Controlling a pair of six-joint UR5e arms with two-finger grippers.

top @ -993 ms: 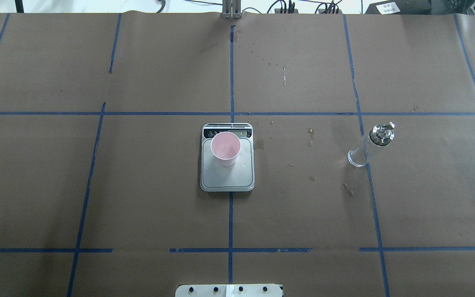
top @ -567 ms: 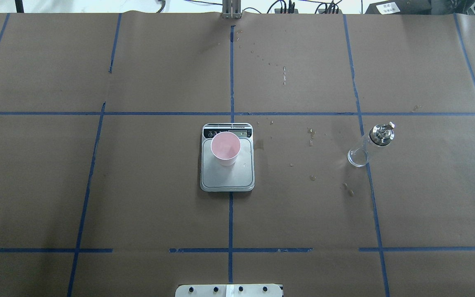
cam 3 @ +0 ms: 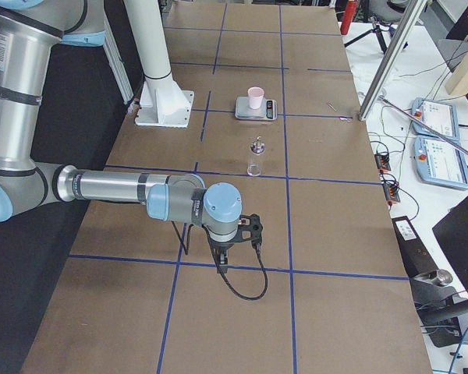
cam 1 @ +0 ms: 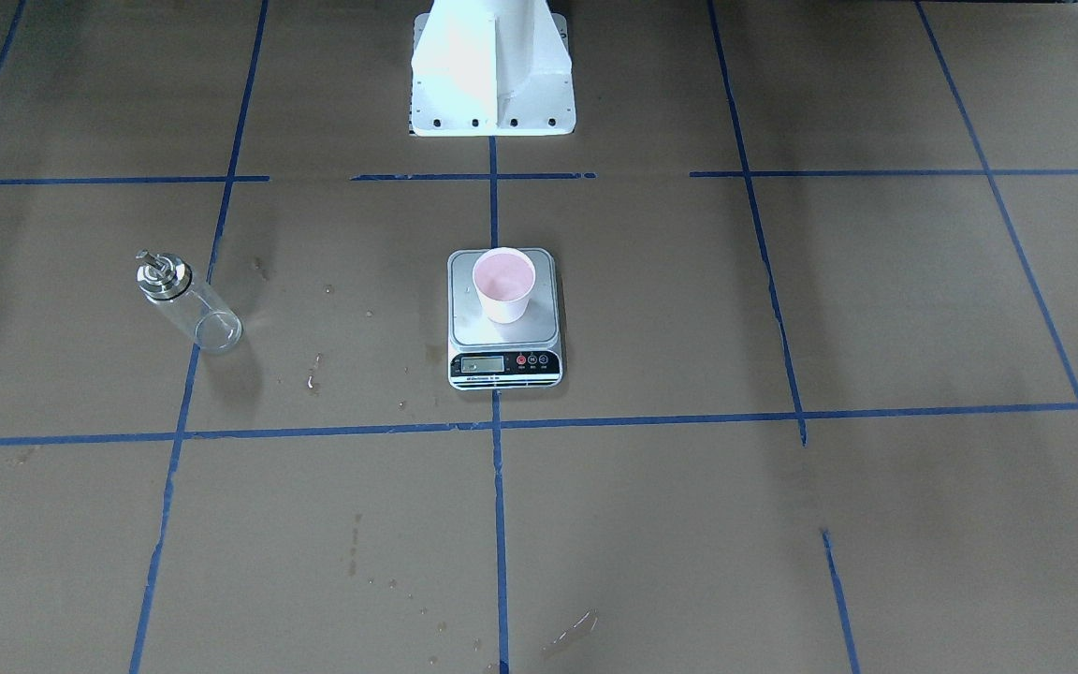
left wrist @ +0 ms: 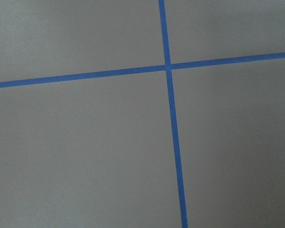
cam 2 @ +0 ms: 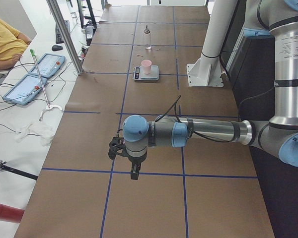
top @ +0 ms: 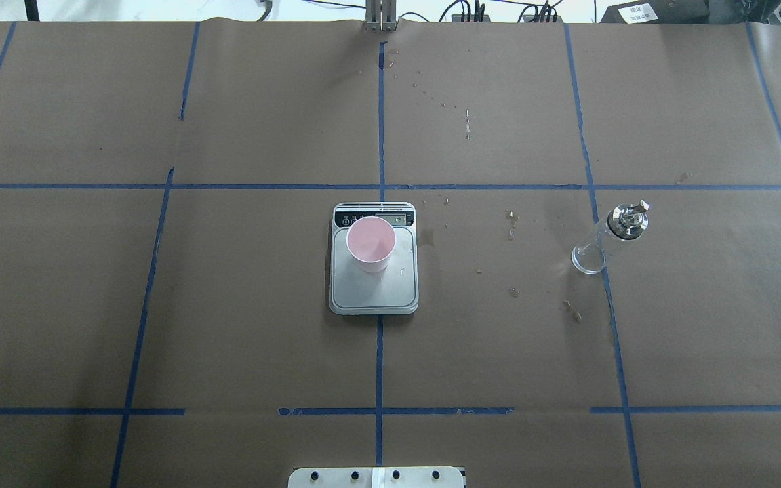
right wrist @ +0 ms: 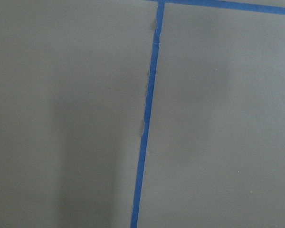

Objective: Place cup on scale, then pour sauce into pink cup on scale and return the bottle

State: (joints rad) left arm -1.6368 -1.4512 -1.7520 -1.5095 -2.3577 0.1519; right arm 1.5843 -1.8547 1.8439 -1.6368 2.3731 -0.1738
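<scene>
Nothing moved; cup (top: 371, 242) on scale (top: 373, 293), far from left end effector (cam 2: 115, 148).

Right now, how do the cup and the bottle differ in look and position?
The cup is opaque pink and open-topped; the bottle is clear glass with a silver cap and spout. The cup stands on the scale platform; the bottle stands on the table paper, off to the robot's right. The bottle looks taller and slimmer than the cup. Both are upright and nothing grips either.

We see a brown worktop (top: 262, 305) crossed by blue tape (top: 379, 359); beside the worktop, a white table (cam 2: 5, 119) holds tablets (cam 2: 21, 89).
</scene>
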